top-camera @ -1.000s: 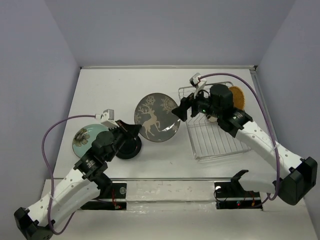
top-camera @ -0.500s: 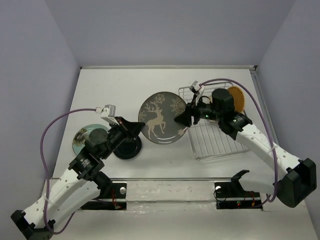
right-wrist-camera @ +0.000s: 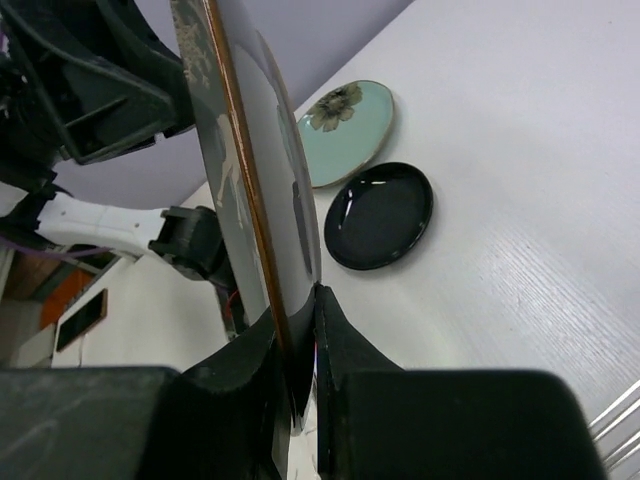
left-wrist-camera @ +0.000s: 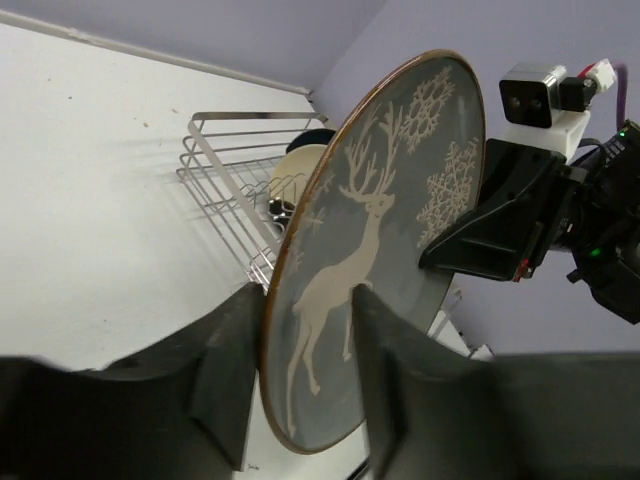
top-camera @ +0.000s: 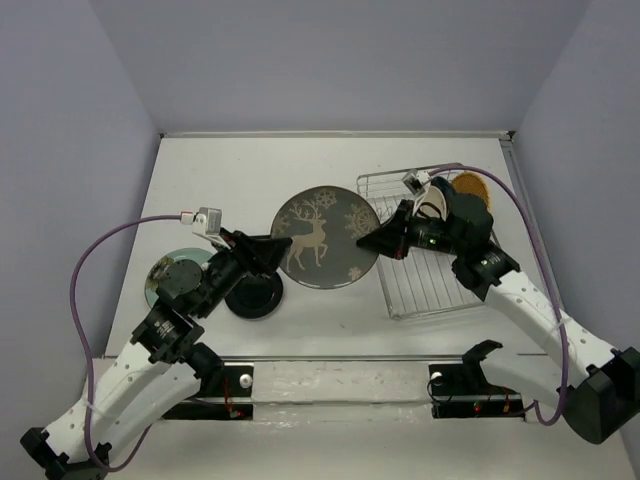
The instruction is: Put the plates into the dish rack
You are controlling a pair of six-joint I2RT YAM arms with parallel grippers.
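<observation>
**A:** Where is the grey deer plate [top-camera: 322,240]?

**B:** It is up off the desk [top-camera: 230,180], between the 2 arms and just left of the dish rack [top-camera: 430,285]. Its deer face is turned toward the overhead camera.

**A:** Who has hold of it?

**B:** The right end effector [top-camera: 368,240] is clenched on the plate's right rim, with 1 finger on each face. The left end effector [top-camera: 282,244] has its fingers on either side of the opposite rim. They only straddle it and do not pinch it.

**A:** And the other plates?

**B:** 2 lie flat on the desk by the left arm. They are the small black plate [top-camera: 252,297] and, just beside it, the pale green floral plate [right-wrist-camera: 350,118], which the arm partly hides from above. The orange plate [top-camera: 472,190] sits at the rack's far right corner, and a cream plate [left-wrist-camera: 298,165] is in the rack too.
</observation>
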